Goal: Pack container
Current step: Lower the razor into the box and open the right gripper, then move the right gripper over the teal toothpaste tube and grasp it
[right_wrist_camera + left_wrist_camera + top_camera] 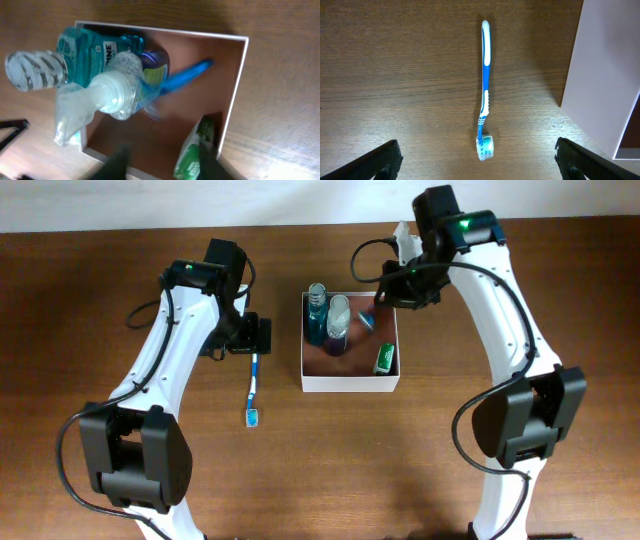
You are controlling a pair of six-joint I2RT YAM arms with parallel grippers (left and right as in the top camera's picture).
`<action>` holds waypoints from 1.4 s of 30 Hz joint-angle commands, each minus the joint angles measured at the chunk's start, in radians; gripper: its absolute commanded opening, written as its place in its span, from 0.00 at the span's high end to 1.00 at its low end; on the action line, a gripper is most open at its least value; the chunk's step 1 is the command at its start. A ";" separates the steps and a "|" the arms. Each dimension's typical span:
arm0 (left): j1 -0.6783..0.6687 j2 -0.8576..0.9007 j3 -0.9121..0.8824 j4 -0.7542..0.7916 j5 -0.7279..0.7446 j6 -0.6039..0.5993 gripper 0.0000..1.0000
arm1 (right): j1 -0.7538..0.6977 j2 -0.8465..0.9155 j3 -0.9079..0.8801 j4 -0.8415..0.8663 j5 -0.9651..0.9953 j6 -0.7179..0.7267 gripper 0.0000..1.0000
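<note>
Left claw (477,159): fingers spread wide, nothing gripped, hovering over table (395,75). Nearest, in line with the gap between the fingers: bristle head of blue-and-white toothbrush (485,75), flat on the wood. Handle running straight ahead, away from the claw. Off to the claw's right: white outer wall of container (605,75), apart from the toothbrush.

Right claw (162,162): fingers blurred but standing apart, poised over the container's near edge. Closest, just beside one finger: green packet (192,150) against the container wall. Further ahead, over the reddish-brown floor: blurred blue item (185,77), falling aslant. Farthest, ahead and left: clear bottle (120,90) and teal mouthwash bottle (90,50), touching, in the container's far corner.
</note>
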 commanded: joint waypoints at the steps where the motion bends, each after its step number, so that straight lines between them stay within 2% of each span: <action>1: 0.000 -0.015 -0.005 0.002 0.000 0.002 0.01 | 0.013 0.002 0.013 0.007 0.042 0.053 0.53; 7: 0.000 -0.015 -0.005 0.002 0.000 0.002 0.01 | -0.027 0.002 0.013 0.010 0.132 0.069 0.46; 9: 0.000 -0.015 -0.005 0.002 0.000 0.002 0.01 | -0.074 0.002 0.013 0.012 0.134 0.068 0.40; 11: 0.000 -0.015 -0.005 0.002 0.000 0.002 0.01 | -0.136 0.002 0.013 0.012 0.138 0.059 0.27; 12: 0.000 -0.015 -0.005 0.002 0.000 0.002 0.01 | -0.164 0.002 0.013 0.013 0.144 0.051 0.26; 18: 0.000 -0.015 -0.005 0.002 0.000 0.002 0.01 | -0.317 0.004 0.013 0.031 0.161 -0.083 0.25; 22: 0.000 -0.015 -0.005 0.002 0.000 0.002 0.01 | -0.352 0.035 0.013 0.067 0.166 -0.257 0.25; 24: 0.001 -0.015 -0.005 0.002 0.000 0.002 0.01 | -0.354 0.066 0.013 0.086 0.220 -0.303 0.18; 29: 0.000 -0.015 -0.005 0.002 0.000 0.002 0.01 | -0.356 0.159 0.013 0.130 0.376 -0.305 0.14; 34: 0.000 -0.015 -0.005 0.002 0.000 0.002 0.01 | -0.363 0.253 0.013 0.168 0.383 -0.332 0.11; 42: 0.000 -0.015 -0.005 0.002 0.000 0.002 0.01 | -0.388 0.299 0.013 0.278 0.389 -0.335 0.11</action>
